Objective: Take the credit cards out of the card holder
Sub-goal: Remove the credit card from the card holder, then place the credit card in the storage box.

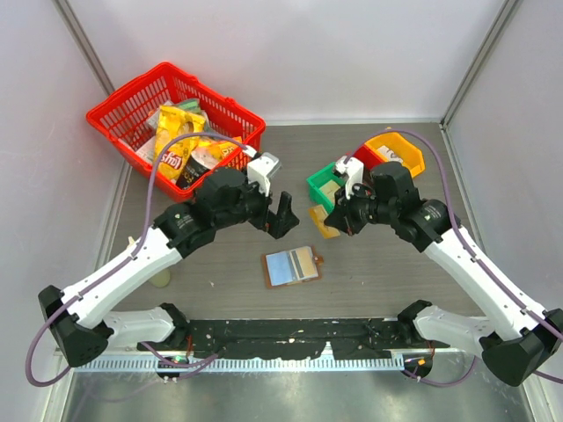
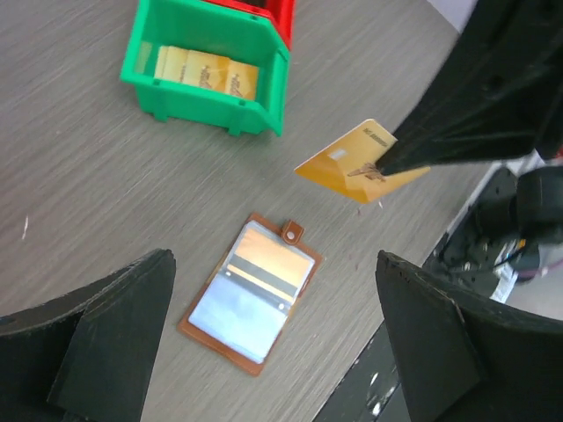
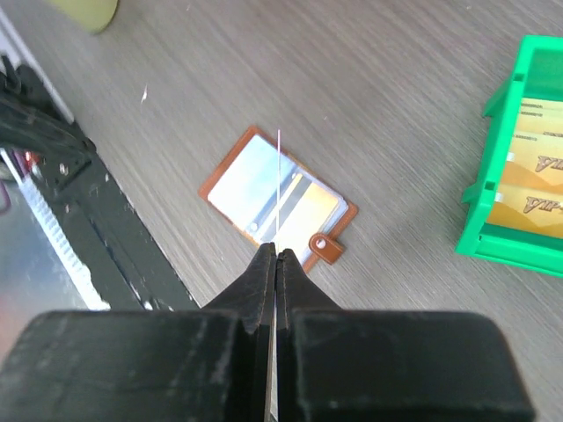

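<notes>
The brown card holder lies open and flat on the table, pale blue-grey faces up, with a tan card still showing in its right panel. It also shows in the left wrist view and the right wrist view. My right gripper is shut on one credit card and holds it in the air, above and to the right of the holder. The card is yellowish in the left wrist view and edge-on in the right wrist view. My left gripper is open and empty above the holder.
A green bin behind the right gripper holds several tan cards. A red bin and an orange bin stand behind it. A red basket with snack bags is at the back left. A pale object lies by the left arm.
</notes>
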